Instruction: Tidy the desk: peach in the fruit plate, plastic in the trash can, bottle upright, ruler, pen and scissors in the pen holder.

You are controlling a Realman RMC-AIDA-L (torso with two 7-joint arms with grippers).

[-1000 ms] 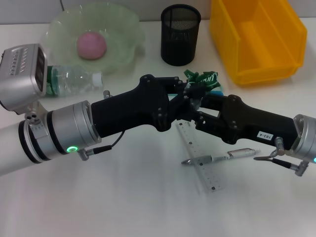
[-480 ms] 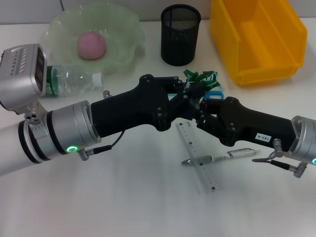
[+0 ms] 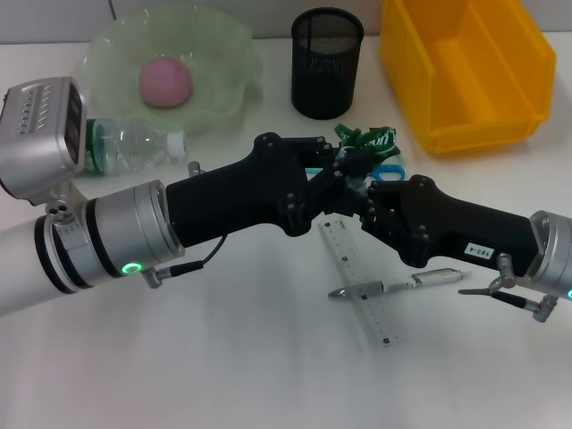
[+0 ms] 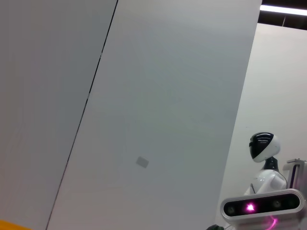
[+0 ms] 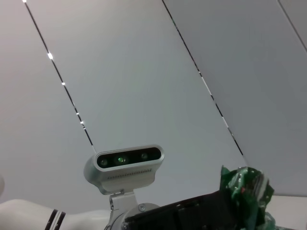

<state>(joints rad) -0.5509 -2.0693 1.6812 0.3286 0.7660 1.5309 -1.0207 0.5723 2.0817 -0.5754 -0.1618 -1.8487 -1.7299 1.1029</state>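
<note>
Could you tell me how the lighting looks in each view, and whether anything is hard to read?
Head view: even, soft light on the desk; the dark arms hide both claws. Left wrist view: pointed upward at pale panels; a light strip glows at one corner. Right wrist view: bright glints along the panel seams.

The desk [image 3: 223,357] carries plate [image 3: 223,89], holder [image 3: 326,64], bin [image 3: 465,71], lying bottle [image 3: 134,147], ruler [image 3: 362,290], pen [image 3: 402,284], seemingly scissors [image 3: 389,172].

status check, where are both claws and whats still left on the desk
Both claws meet mid-desk at the green plastic wrapper and scissors; left claw, right claw, grip unclear. Peach in fruit plate. Bottle lying down; ruler, pen loose.
</note>
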